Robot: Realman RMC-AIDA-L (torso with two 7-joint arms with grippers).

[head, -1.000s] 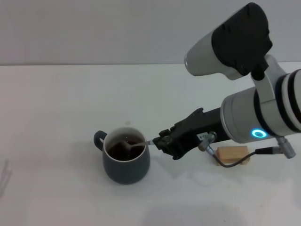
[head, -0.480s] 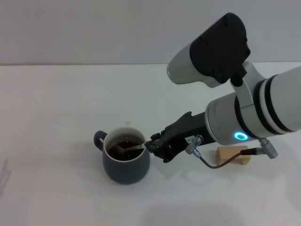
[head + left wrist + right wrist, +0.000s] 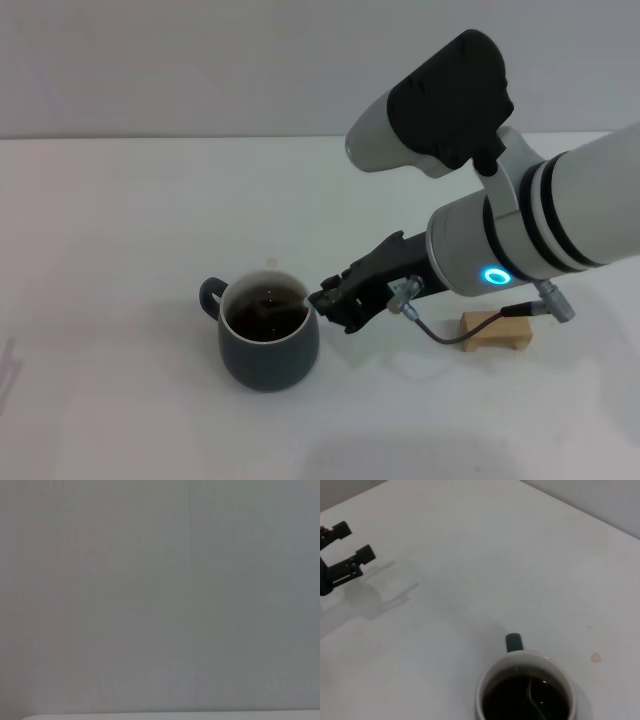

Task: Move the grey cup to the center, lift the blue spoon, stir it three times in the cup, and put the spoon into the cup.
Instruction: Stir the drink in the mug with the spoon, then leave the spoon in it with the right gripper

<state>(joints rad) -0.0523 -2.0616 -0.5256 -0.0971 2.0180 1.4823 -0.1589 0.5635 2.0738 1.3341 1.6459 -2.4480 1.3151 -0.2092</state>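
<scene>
The grey cup (image 3: 268, 345) stands on the white table, handle to the left, with dark brown liquid inside. My right gripper (image 3: 325, 300) is at the cup's right rim, shut on the blue spoon (image 3: 298, 303). The spoon's metal neck slants down into the liquid and its pale handle is mostly hidden in the fingers. The right wrist view looks down on the cup (image 3: 492, 690) with the spoon's neck (image 3: 532, 697) in the liquid. My left gripper (image 3: 347, 550) shows far off in that view, open and empty, low over the table.
A small wooden block (image 3: 495, 328) lies right of the cup, partly behind the right arm's cable. A small stain (image 3: 595, 657) marks the table beyond the cup. The left wrist view shows only a blank wall.
My right arm has swung left, bringing the gripper closer to the cup's rim. The spoon's bowl has shifted within the liquid. The cup has not moved.
</scene>
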